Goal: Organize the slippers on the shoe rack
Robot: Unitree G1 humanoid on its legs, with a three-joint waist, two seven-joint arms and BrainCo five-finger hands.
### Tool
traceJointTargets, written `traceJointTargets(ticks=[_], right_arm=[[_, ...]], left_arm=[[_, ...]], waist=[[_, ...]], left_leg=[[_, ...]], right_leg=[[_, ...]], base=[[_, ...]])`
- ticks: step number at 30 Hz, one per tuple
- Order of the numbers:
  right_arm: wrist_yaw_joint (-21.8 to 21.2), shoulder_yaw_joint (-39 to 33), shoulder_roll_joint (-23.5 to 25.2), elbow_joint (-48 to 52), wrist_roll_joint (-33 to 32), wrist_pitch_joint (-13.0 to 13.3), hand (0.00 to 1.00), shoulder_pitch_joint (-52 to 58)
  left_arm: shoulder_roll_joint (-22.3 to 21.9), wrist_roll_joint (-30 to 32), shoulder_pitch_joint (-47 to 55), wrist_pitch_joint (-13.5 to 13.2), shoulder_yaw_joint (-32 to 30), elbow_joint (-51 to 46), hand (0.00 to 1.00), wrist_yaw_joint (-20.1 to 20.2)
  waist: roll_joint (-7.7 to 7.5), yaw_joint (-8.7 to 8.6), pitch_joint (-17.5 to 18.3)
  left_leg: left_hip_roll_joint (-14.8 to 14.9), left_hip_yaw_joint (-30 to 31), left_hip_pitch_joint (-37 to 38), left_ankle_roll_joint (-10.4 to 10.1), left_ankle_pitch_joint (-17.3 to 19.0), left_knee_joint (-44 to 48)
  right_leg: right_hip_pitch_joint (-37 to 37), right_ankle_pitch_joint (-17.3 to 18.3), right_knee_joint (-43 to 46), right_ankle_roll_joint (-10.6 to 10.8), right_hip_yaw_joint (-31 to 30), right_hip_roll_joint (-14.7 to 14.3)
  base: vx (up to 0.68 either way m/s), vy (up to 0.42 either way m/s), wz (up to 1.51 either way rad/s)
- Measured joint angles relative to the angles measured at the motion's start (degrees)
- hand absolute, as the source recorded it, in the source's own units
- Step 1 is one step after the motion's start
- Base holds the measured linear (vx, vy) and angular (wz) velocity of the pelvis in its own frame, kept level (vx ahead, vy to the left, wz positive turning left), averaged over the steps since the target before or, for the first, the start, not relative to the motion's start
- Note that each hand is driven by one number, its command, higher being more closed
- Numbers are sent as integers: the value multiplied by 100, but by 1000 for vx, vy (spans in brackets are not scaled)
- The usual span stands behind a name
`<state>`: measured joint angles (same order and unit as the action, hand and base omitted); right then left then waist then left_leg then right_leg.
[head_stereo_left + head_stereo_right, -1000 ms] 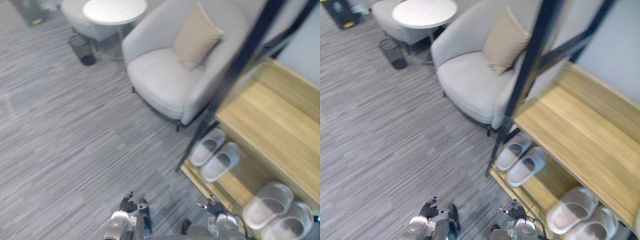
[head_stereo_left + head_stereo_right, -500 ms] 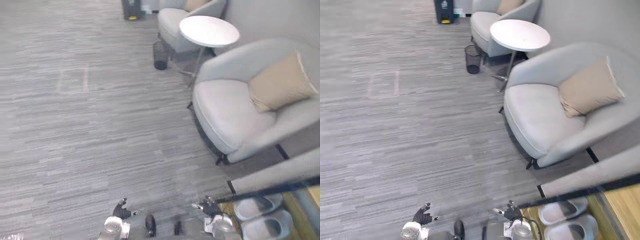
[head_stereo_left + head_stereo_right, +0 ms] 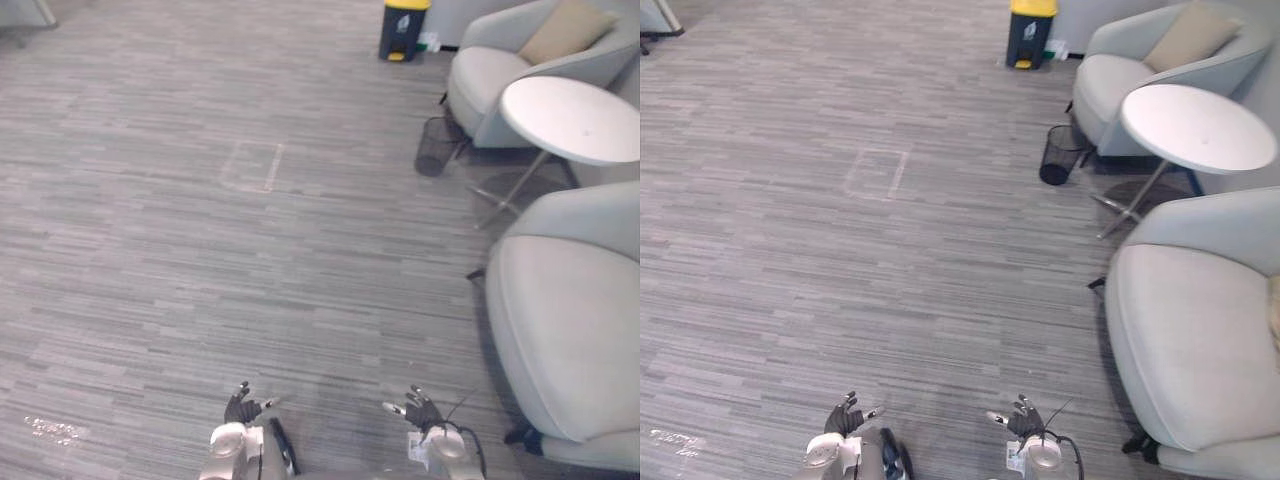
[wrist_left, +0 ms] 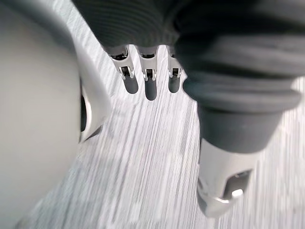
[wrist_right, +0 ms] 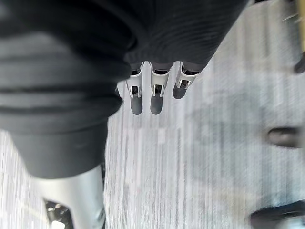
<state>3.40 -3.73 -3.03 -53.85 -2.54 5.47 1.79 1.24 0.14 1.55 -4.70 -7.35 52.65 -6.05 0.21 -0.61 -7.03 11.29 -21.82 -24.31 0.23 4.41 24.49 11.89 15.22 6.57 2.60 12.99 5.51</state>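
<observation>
Grey striped floor [image 3: 200, 250]; armchair [image 3: 570, 340] beside side table [image 3: 575, 120]. Well apart from table: left robot hand [image 3: 240, 407], right robot hand [image 3: 420, 408], fingers spread, empty.

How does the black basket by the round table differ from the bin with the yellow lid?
The black basket is round, open-topped mesh; the yellow-lidded bin is boxy, solid and covered. The basket stands by the round table, the bin farther off. Both are dark-bodied and upright on the floor.
</observation>
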Motion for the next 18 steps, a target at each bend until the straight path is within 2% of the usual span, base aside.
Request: traceJointTargets(ticks=[1,3,5,6,7,8,9,10,12,13,14,16,17,18], right_arm=[[1,-54,56,-204,-6,-33,0,-59],[-7,-45,110,-238,8,-31,0,-171],[-3,-62,132,-216,27,-12,0,-254],[-1,-60,70,-244,29,-4,0,-252],[-2,-70,52,-355,34,2,0,-239],[-2,-81,24,-357,40,-8,0,-181],[-2,-80,35,-351,39,-12,0,-132],[-9,-63,80,-353,39,-21,0,9],[-30,-56,71,-324,40,-26,0,20],[-34,-57,69,-309,37,-21,0,40],[-31,-56,57,-297,36,13,0,17],[-33,-61,19,-248,36,56,0,-40],[-31,-60,22,-165,34,68,0,-47],[-32,-60,25,-153,34,71,0,-63]], left_arm=[[89,-48,-119,0,15,90,0,-42],[199,-80,-126,6,13,114,0,-67],[354,-142,-67,7,1,200,0,-117],[316,-144,-46,8,-8,263,0,-134],[247,-152,52,7,-11,271,0,-141],[241,-163,193,9,62,275,0,-127],[241,-172,209,9,95,275,0,-128],[272,-184,236,17,206,280,0,-130],[331,-195,207,19,214,289,0,-142],[323,-195,201,19,214,302,0,-141],[284,-195,179,19,208,305,0,-139],[206,-192,73,17,199,309,0,-137],[142,-190,-30,17,197,312,0,-136],[121,-173,-105,11,204,315,0,-131]], waist=[[-210,-44,26],[-197,40,20],[-299,55,30],[-221,44,46],[-120,57,72],[-129,39,87],[-157,-13,76],[-217,-147,75],[-316,-156,13],[-304,-172,8],[-252,-226,-18],[-177,-265,-37],[-147,-288,-60],[-162,-334,-58]], left_leg=[[-432,77,124,182,-161,-456],[-450,168,133,185,-159,-542],[-665,208,356,285,4,-479],[-665,208,493,278,186,-434],[-679,286,808,202,402,-537],[-799,415,1172,106,541,-785],[-868,529,1367,159,600,-933],[-981,692,1613,188,677,-1066],[-1004,829,2107,155,790,-1285],[-972,861,2240,138,810,-1358],[-854,948,2487,65,888,-1461],[-652,1054,2723,-76,1048,-1547],[-548,1144,2925,-199,1163,-1649],[-526,1243,3108,-325,1244,-1829]], right_leg=[[-207,-50,146,74,22,234],[-267,-93,-104,92,-94,145],[-168,-657,-220,201,-57,186],[-205,-724,131,325,-96,197],[-472,-769,1194,403,-185,253],[-911,-1034,2488,660,-202,445],[-1160,-1358,3215,720,-247,569],[-1600,-1340,4251,617,-441,624],[-2348,-457,5036,99,-523,477],[-2511,-299,4984,11,-473,397],[-2835,-36,4567,-93,-320,206],[-3224,20,3510,-98,-117,-58],[-3414,-190,2493,-47,-147,-199],[-3378,-718,1291,45,-330,-251]], base=[[540,254,79],[296,147,46],[240,93,36],[293,118,28],[341,166,27],[416,187,43],[442,112,79],[392,33,77],[377,-32,52],[434,-61,32],[438,-98,32],[555,-166,34],[624,-237,45],[441,-178,52]])
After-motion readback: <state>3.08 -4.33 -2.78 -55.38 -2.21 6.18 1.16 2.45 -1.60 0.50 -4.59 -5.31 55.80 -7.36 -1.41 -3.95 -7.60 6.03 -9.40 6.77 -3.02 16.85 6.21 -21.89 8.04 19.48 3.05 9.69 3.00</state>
